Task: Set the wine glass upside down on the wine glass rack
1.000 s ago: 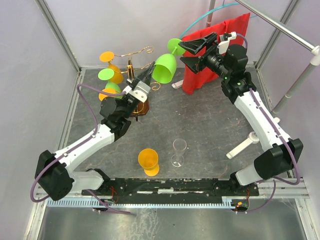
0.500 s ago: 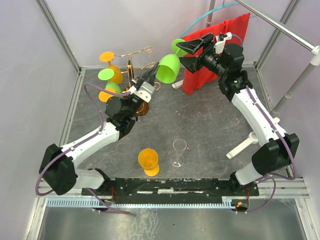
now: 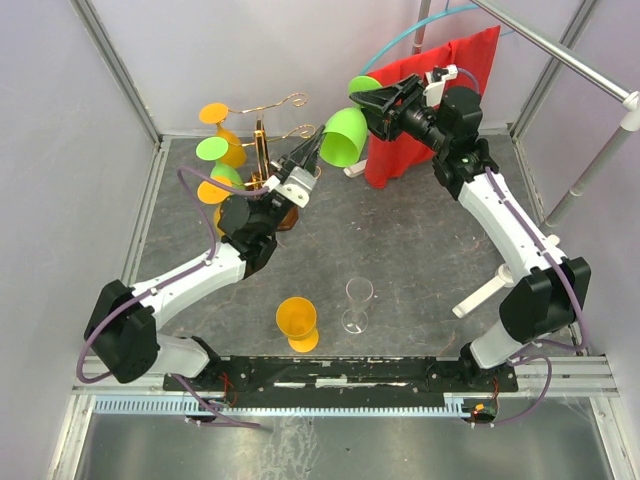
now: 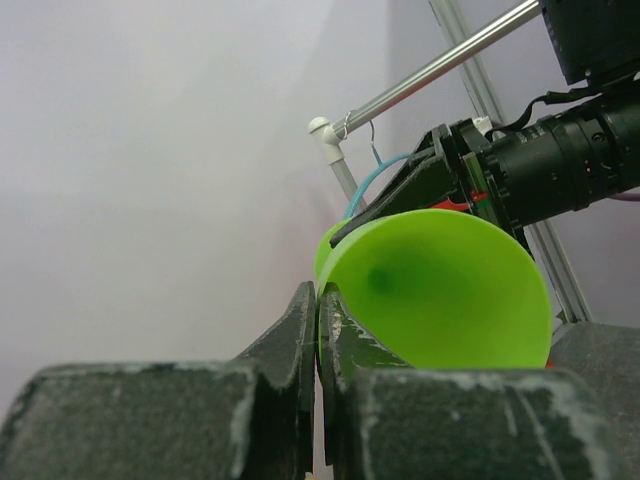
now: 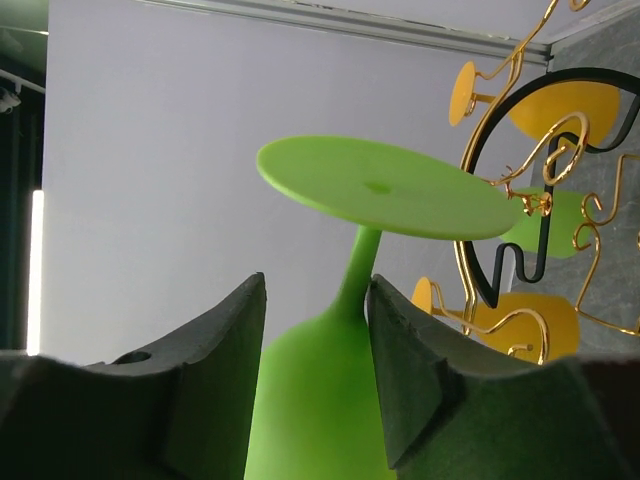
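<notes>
The right tool is closing on the green glass at the stem, just under the foot. The glass hangs in the air, tilted, just right of the rack's gold arms. I cannot tell whether it touches them. Its open mouth faces the left tool, whose fingers pinch the bowl's rim between their tips. Two orange glasses and a second green one hang on the rack's left side. On the bench near the arm bases stand an orange glass and a clear glass.
</notes>
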Tool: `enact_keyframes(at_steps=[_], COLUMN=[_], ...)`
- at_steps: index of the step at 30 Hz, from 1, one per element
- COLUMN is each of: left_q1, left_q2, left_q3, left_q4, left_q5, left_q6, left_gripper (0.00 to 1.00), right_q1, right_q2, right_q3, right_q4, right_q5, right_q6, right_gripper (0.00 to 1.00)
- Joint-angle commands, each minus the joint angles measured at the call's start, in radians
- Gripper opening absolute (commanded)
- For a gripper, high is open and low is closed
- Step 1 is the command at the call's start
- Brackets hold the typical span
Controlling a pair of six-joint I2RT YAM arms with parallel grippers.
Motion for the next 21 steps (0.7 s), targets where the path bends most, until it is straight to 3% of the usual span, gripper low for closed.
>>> enact_keyframes(at_steps=[1, 10, 14, 18, 21], left_q1=[-0.017, -0.027, -0.028, -0.03, -0.03], left_q2=[0.009, 0.003, -0.005, -0.022, -0.049], left_q3=[0.043, 0.025, 0.01, -0.015, -0.04], left_q4=[0.064, 0.069, 0.065, 0.037, -0.019], left_q5=[-0.009, -0.019, -0.017, -0.011, -0.015], left_q6=[0.04, 0.038, 0.035, 0.032, 0.032], left_gripper=[0.03, 0.07, 0.26, 0.51, 0.62], right_q1=[0.001, 0.0, 0.001, 0.001, 0.0], right_q2=[0.004, 0.025, 0.036, 0.053, 0.067], right_q3=[0.039, 0.05, 0.076, 0.132, 0.19], right_q4=[0.101, 0.133, 0.125, 0.082, 0.017], right_q5=[-0.039, -0.066, -0.073, -0.073, -0.068], right_q6=[0.017, 0.019, -0.001, -0.067, -0.155], right_gripper=[0.48, 0.13, 0.01, 0.01, 0.01])
